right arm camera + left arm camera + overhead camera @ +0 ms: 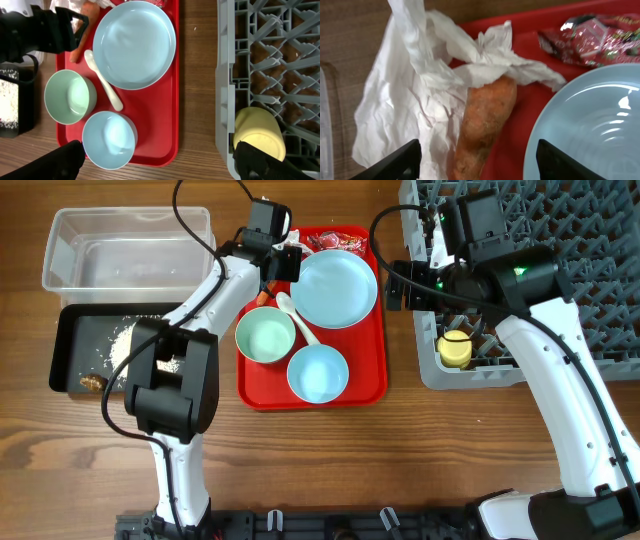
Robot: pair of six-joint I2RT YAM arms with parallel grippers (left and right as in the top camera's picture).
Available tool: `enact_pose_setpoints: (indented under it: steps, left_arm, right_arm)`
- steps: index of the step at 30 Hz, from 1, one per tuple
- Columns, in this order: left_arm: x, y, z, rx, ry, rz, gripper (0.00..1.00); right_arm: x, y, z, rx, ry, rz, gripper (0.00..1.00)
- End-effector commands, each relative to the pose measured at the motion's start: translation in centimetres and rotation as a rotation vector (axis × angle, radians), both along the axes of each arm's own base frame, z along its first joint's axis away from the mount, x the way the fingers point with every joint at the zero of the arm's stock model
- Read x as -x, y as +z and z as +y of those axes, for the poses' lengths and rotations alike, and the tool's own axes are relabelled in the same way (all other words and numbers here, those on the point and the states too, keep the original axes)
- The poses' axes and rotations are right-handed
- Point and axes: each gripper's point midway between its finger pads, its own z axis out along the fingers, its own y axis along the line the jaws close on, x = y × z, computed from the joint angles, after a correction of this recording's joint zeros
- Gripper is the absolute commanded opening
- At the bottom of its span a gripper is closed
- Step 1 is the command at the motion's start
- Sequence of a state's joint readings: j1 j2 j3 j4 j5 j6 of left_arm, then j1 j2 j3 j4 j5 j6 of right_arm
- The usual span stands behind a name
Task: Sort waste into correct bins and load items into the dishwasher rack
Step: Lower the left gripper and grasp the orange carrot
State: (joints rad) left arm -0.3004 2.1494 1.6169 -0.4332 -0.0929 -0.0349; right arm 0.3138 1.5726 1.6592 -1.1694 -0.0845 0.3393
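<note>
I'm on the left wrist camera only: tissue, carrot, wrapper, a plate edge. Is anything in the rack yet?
Observer: Yes. The yellow cup sits in the corner of the dishwasher rack nearest the red tray.
Operator: Any waste sorted so far?
Observer: The black tray holds loose rice and a small brown lump.
Operator: Which dishes are not loaded?
Observer: On the red tray are the plate, a mint bowl, a blue bowl, and the white spoon lying between them.
</note>
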Motion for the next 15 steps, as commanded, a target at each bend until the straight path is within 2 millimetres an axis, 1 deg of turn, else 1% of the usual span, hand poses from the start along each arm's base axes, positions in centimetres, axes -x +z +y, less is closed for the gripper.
enact_pose_setpoints:
  steps: [1,6,12,15]
  left_arm:
    - [-0.4,1.3,-0.1,-0.001,-0.002,-0.038,0.76]
    - [-1.0,0.1,-0.3,-0.043,-0.064,-0.049,0.76]
    - [-0.7,-3.1,-0.2,-0.074,-0.088,0.002,0.72]
    - [-0.5,-3.9,-0.1,-0.078,-0.088,0.019,0.64]
  right_arm:
    - [-0.2,-0.4,-0.2,0.015,-0.011,0.003,0.99]
    - [-0.2,-0.4,-0.2,0.015,-0.011,0.004,1.00]
    - [-0.2,-0.4,-0.2,0.015,-0.011,0.006,0.99]
    - [-0.2,-0.4,-0.2,0.015,-0.011,0.006,0.99]
